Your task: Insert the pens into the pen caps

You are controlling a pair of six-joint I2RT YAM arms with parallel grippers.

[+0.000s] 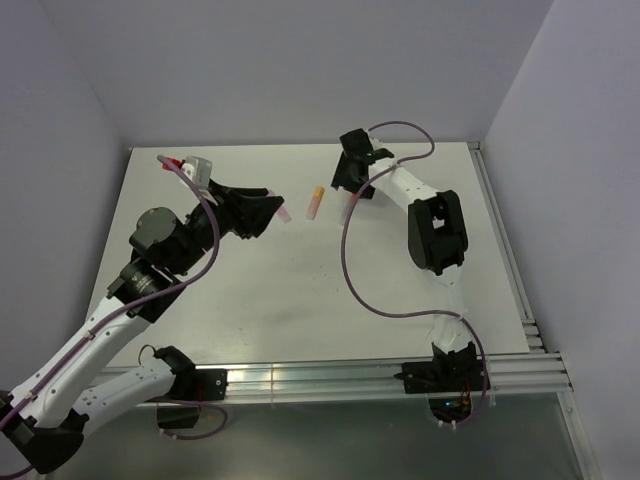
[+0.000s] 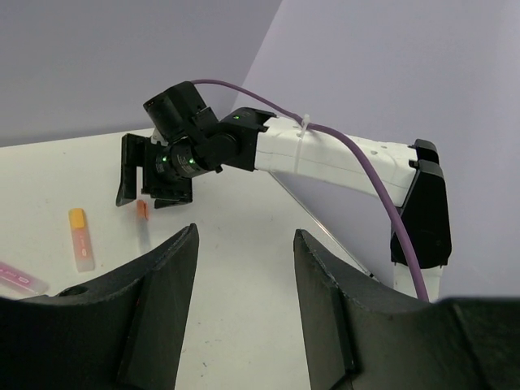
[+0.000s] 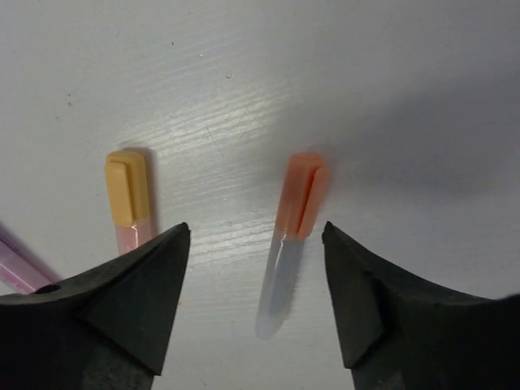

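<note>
Right jaws spread astride orange-capped pen (image 3: 286,252), well inside table (image 1: 300,300) edge, left jaws spread empty

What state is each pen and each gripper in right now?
left gripper: open, empty.
right gripper: open, gripping nothing.
orange-capped pen: capped, lying flat between the right gripper's open jaws, not gripped.
yellow-capped pen: capped, lying flat.
pink pen: lying flat; cap cannot be told.
</note>
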